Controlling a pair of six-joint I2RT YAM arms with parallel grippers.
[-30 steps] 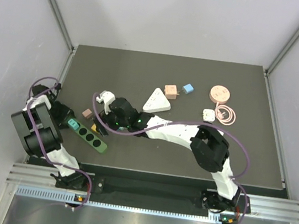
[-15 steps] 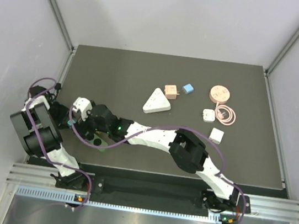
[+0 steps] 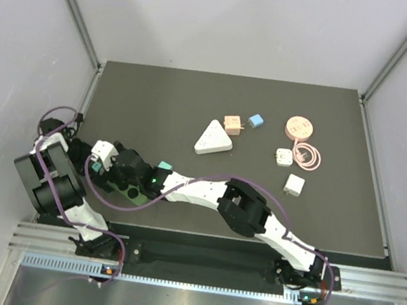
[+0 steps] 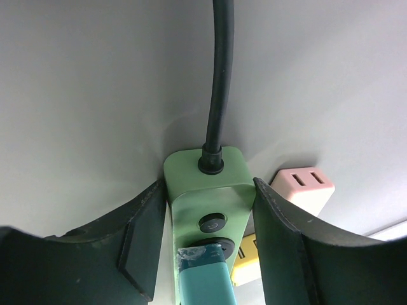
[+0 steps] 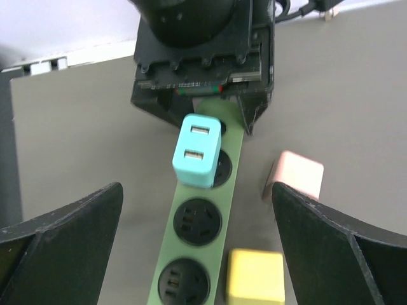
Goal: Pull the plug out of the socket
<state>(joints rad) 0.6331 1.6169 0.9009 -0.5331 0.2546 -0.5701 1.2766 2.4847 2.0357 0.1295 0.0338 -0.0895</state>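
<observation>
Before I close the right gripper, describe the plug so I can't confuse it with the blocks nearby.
At the near-left corner of the table lies a green power strip, its corded end gripped by the left gripper. The plug is the teal cube standing in the socket nearest that gripper. Only it sits on the strip; the pink block and yellow block lie beside it.

The overhead camera looks down on the whole table (image 3: 196, 98) from above its near edge. Both wrist cameras sit close, facing the strip (image 4: 191, 210) and plug (image 5: 198, 151).
</observation>
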